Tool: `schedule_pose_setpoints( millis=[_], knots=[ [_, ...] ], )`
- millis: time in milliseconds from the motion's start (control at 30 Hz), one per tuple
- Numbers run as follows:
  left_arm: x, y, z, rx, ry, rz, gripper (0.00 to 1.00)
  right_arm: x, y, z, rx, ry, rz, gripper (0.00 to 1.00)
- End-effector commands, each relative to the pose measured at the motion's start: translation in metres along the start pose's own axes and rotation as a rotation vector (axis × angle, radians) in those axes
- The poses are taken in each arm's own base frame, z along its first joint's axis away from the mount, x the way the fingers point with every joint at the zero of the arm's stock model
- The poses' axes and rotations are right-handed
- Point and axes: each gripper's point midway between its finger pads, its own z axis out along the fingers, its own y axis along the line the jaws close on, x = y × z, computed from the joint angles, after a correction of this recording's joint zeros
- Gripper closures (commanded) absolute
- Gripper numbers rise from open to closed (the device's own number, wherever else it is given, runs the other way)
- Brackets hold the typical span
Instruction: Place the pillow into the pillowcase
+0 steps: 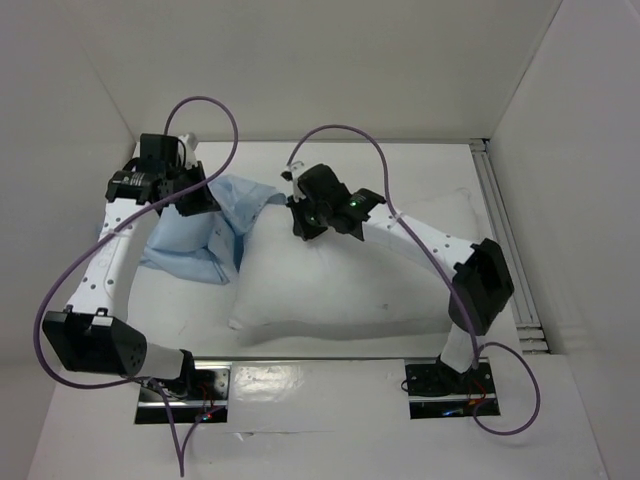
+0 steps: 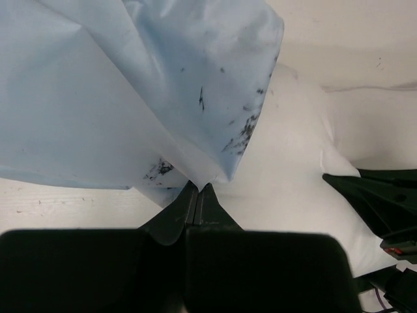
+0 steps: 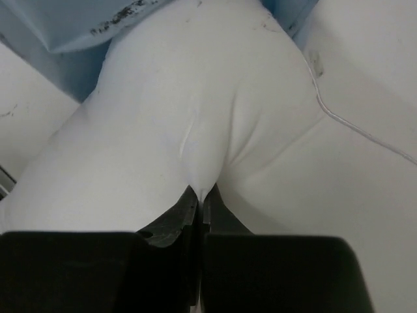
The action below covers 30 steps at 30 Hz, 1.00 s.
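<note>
Near the far left corner, the pillowcase [image 1: 185,245] touches the pillow [image 1: 350,285]. Left gripper [image 2: 197,188] pinches the pillowcase tight; right gripper [image 3: 202,193] pinches the pillow.

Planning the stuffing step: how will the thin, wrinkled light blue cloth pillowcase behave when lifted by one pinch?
Probably floppy: the light blue pillowcase bunches in folds at the shut left gripper, so its opening will likely sag closed. Likely light, since that small pinch gathers a whole bunch. It may drag across the stuffed white pillow it overlaps.
</note>
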Motion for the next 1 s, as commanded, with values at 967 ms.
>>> schedule_pose_setpoints(
  millis=[967],
  knots=[
    [0.033, 0.001, -0.069, 0.01, -0.067, 0.095, 1.0, -0.153, -0.074, -0.047, -0.252, -0.293, 0.229, 1.0]
  ],
)
